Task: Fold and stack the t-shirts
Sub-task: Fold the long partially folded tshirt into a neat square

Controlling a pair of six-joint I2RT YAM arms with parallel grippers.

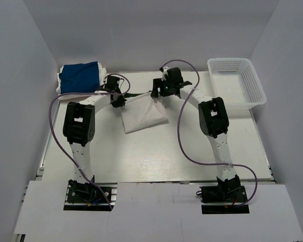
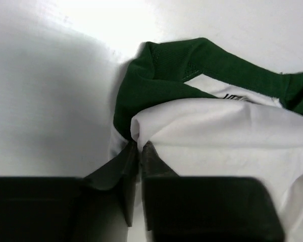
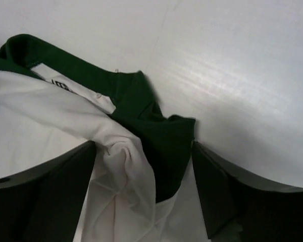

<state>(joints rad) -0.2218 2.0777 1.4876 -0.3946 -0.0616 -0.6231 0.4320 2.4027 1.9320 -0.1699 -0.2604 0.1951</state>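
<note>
The white t-shirt point(image 1: 144, 117) lies folded at mid-table, with dark green cloth point(image 1: 139, 96) showing along its far edge. My left gripper point(image 1: 118, 99) is at its far left corner, shut on a pinch of white cloth point(image 2: 202, 126), with the t-shirt's dark green trim just beyond. My right gripper point(image 1: 159, 91) is at the far right corner. In the right wrist view it is open point(image 3: 144, 146), its fingers point(image 3: 212, 176) either side of bunched white cloth point(image 3: 126, 166) and dark green cloth point(image 3: 166, 141). The royal blue t-shirt point(image 1: 80, 76) lies folded at the back left.
A white mesh basket point(image 1: 252, 83) stands at the back right of the table. White walls enclose the table on the left, back and right. Purple cables loop beside both arms.
</note>
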